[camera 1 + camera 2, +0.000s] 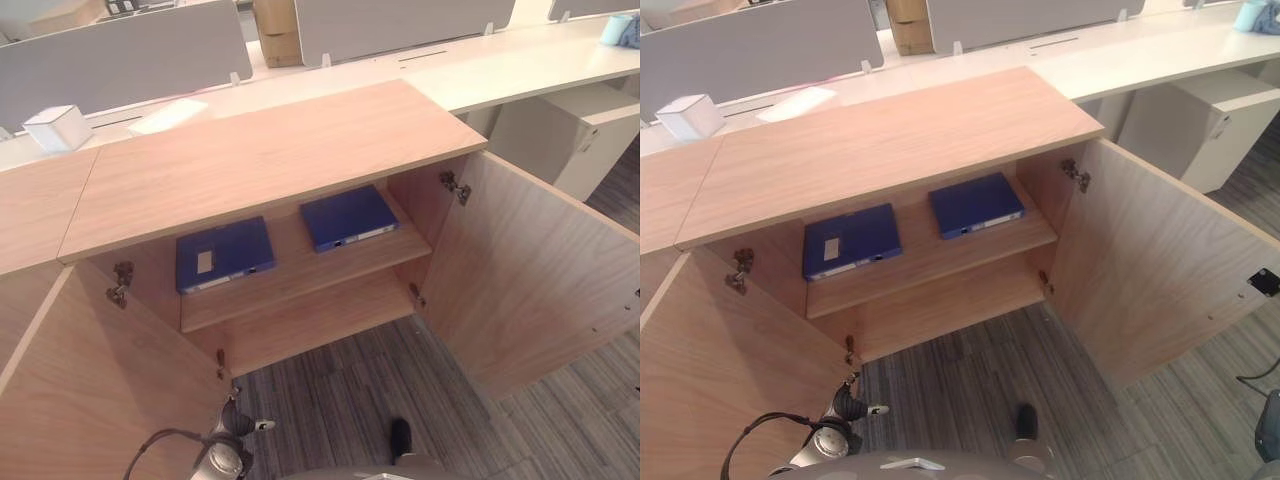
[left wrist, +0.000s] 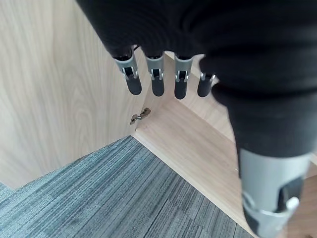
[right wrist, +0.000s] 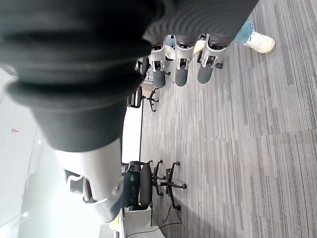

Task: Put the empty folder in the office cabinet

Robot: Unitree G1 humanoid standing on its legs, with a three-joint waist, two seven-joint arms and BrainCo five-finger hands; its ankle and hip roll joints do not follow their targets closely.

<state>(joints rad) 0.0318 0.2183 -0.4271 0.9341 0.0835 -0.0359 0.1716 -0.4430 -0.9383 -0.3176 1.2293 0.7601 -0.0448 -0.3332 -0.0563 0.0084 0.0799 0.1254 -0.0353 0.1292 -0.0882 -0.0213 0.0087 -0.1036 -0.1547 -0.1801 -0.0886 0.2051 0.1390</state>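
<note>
Left robot hand [image 2: 163, 74] and right robot hand [image 3: 183, 64] hang released. Both blue folders [image 1: 224, 254] [image 1: 348, 217] lie flat on the cabinet shelf [image 1: 300, 285], long axes running side to side across the cabinet.

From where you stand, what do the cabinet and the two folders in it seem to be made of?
Cabinet: wood-grain board, matte, probably laminate; metal hinges. Folders, the left and the right: blue, smooth, faintly glossy covers, likely plastic or coated card.

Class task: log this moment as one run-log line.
doors open | two folders on cabinet shelf | left hand open, empty | right hand open, empty
</note>
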